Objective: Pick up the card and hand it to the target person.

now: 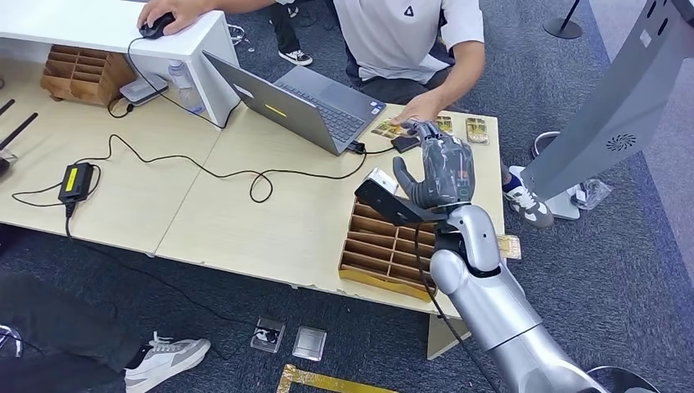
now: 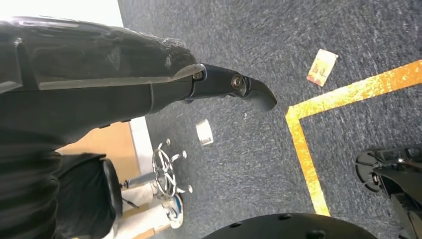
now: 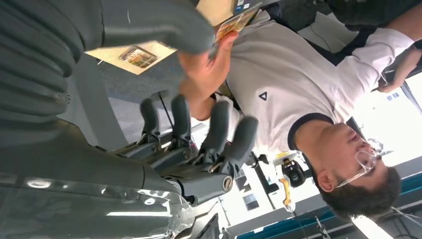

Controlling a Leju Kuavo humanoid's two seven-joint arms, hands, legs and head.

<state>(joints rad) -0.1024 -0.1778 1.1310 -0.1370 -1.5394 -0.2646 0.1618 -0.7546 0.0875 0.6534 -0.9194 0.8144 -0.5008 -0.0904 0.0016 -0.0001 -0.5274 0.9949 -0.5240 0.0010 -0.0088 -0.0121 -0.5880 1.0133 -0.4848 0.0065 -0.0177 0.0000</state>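
Note:
The card (image 3: 235, 23) is a small yellow-printed one, pinched in the person's hand (image 3: 206, 74) just past my right thumb (image 3: 164, 20). In the head view the same card (image 1: 385, 128) sits under the person's hand (image 1: 420, 109) at the table's far edge beside the laptop. My right hand (image 1: 442, 168) is raised over the table close behind it, with its fingers (image 3: 219, 132) spread and nothing between them. My left hand (image 2: 149, 84) hangs beside my body over the carpet, one dark finger (image 2: 249, 90) stretched out and holding nothing.
An open laptop (image 1: 303, 98) and its cable lie left of my hand. A wooden slotted organizer (image 1: 380, 246) stands under my forearm. More cards (image 1: 476, 129) lie by the person, and one card (image 1: 509, 246) at the table's right edge. A grey stand (image 1: 614, 106) rises at the right.

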